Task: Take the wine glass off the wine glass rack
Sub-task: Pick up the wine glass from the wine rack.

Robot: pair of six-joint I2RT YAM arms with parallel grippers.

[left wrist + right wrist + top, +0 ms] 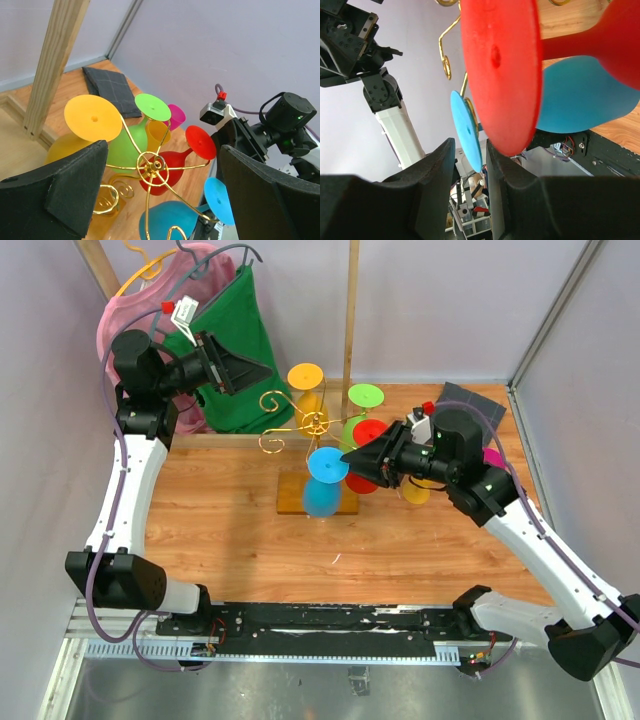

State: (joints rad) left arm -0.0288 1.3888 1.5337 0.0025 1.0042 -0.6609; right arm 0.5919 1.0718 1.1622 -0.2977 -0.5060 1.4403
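Blue glass (pixel 322 485) is hanging nearest on the rack (pixel 315 422), just beside the red glass (pixel 500 75), whose foot is facing the right gripper (pixel 470 150); its jaws are standing narrowly parted, gripping nothing I can see, the red rim lying over one finger (pixel 520 200) rather than between the two. Pinching from here is risking a miss or a shove that swings red into blue, and a crooked pull could be snagging the stem on a gold scroll and tipping the rack. Farther back, the left gripper (pixel 255 367) is hovering spread wide and empty, clear of the rack, steadying nothing.
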